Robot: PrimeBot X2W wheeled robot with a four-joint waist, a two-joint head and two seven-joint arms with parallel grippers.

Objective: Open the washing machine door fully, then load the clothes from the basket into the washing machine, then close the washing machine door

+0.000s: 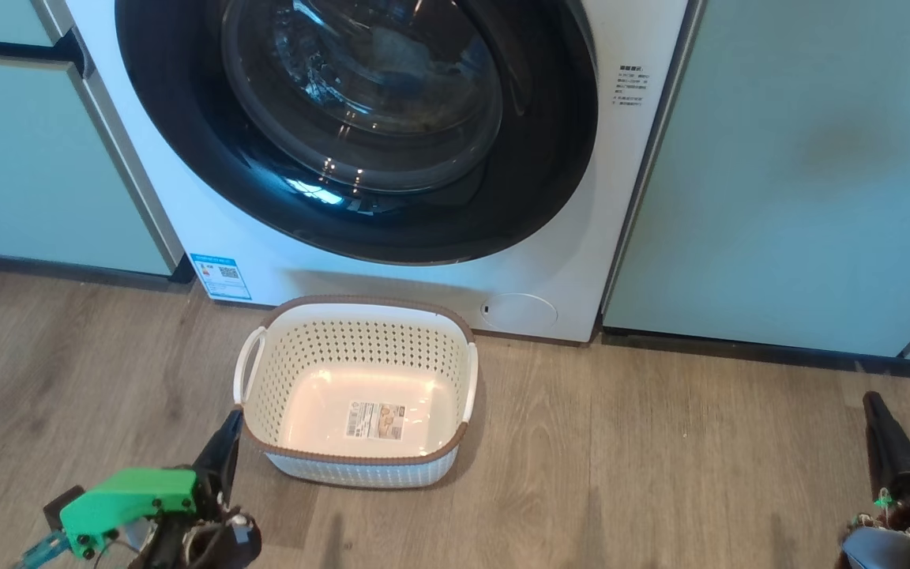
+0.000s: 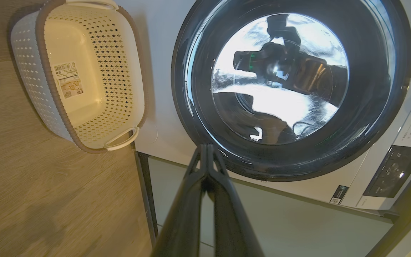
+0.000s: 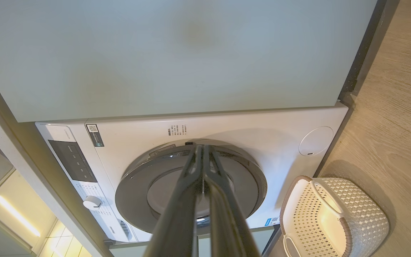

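Two closed jaws, basket (image 1: 354, 348) between

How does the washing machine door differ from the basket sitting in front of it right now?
The washing machine door is round, with a glossy black rim and glass centre; the basket is a cream-white perforated rounded rectangle with a brown rim. The door stands upright, closed against the washing machine; the basket sits open-topped on the floor. The door is far larger than the basket. Both have contrasting rims.
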